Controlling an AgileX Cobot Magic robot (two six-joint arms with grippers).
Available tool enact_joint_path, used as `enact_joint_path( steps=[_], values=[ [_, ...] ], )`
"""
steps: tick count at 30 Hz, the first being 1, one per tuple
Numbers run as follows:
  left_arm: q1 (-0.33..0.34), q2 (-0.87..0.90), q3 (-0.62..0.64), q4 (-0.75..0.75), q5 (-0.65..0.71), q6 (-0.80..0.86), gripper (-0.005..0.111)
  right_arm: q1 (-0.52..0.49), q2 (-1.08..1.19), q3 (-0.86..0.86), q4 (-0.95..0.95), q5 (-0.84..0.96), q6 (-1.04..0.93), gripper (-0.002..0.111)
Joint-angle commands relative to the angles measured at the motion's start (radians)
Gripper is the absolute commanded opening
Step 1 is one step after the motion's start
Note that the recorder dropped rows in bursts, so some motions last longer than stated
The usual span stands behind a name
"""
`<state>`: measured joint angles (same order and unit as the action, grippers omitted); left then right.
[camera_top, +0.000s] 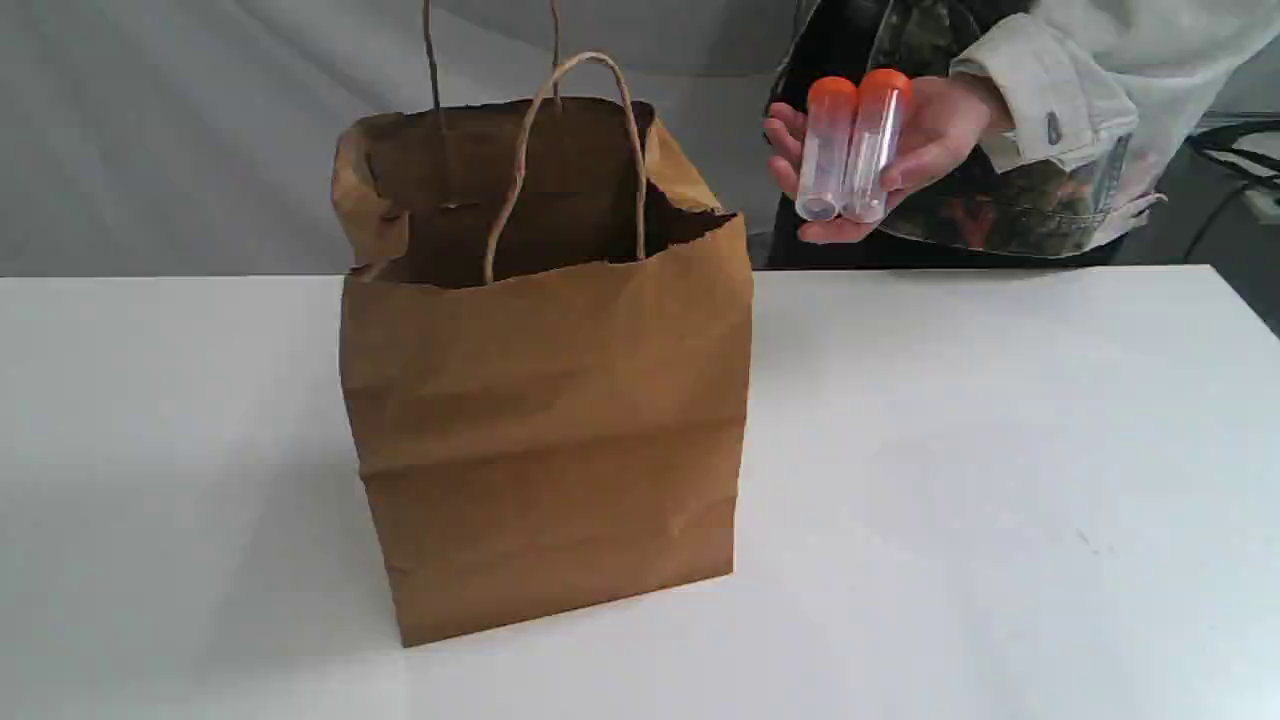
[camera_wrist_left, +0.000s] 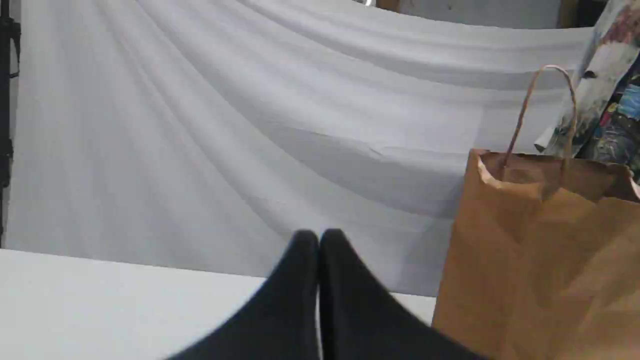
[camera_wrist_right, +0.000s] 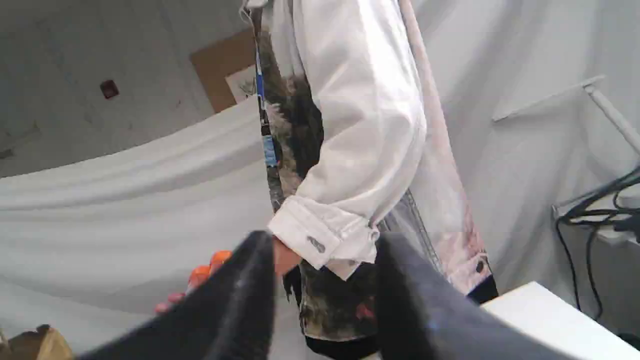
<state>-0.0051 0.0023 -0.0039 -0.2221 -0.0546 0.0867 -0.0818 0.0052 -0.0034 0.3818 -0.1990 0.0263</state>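
A brown paper bag (camera_top: 545, 400) with twine handles stands open on the white table (camera_top: 1000, 450), left of centre. Behind the table's far edge a person's hand (camera_top: 930, 130) holds two clear tubes with orange caps (camera_top: 850, 145) up in the air, to the right of the bag. Neither arm shows in the exterior view. My left gripper (camera_wrist_left: 319, 237) is shut with nothing in it, low over the table, with the bag (camera_wrist_left: 540, 260) close on one side. My right gripper (camera_wrist_right: 325, 250) is open and empty, pointing at the person's sleeve (camera_wrist_right: 365, 150); the orange caps (camera_wrist_right: 207, 267) peek past one finger.
A white cloth backdrop (camera_top: 200, 130) hangs behind the table. The person in a white jacket (camera_top: 1080, 110) stands at the far right side. Black cables (camera_wrist_right: 595, 210) lie beyond the table's right end. The table corner (camera_wrist_right: 550, 310) shows near my right gripper.
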Motion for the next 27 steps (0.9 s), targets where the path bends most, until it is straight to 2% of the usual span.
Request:
enact_joint_path(
  steps=[1,5,11,16,19,21,24,27],
  values=[
    [-0.006,-0.002,0.004,-0.006,-0.025,-0.004,0.0,0.002,-0.005,0.003,-0.058,-0.076,0.095,0.014],
    [-0.006,-0.002,0.004,-0.006,-0.021,-0.004,0.0,0.002,-0.005,0.003,-0.058,-0.135,0.223,0.0],
    [-0.006,-0.002,0.004,-0.006,-0.022,-0.004,0.0,0.002,-0.005,0.003,-0.058,-0.15,0.314,0.0],
    [-0.006,-0.002,0.004,-0.006,-0.048,-0.004,0.0,0.002,-0.005,0.003,-0.074,-0.181,0.494,0.0],
    [-0.006,-0.002,0.004,-0.006,-0.051,-0.004,0.0,0.002,-0.005,0.003,-0.228,-0.294,0.621,0.0],
    [-0.006,-0.002,0.004,-0.006,-0.056,-0.004,0.0,0.002,-0.005,0.003,-0.42,-0.507,0.728,0.0],
    [-0.006,-0.002,0.004,-0.006,-0.056,-0.007,0.0,0.002,-0.005,-0.012,-0.548,-0.735,0.761,0.0],
    [-0.006,-0.002,0.004,-0.006,-0.046,-0.008,0.0,0.002,-0.005,-0.115,-0.586,-0.706,0.714,0.0]
  ],
)
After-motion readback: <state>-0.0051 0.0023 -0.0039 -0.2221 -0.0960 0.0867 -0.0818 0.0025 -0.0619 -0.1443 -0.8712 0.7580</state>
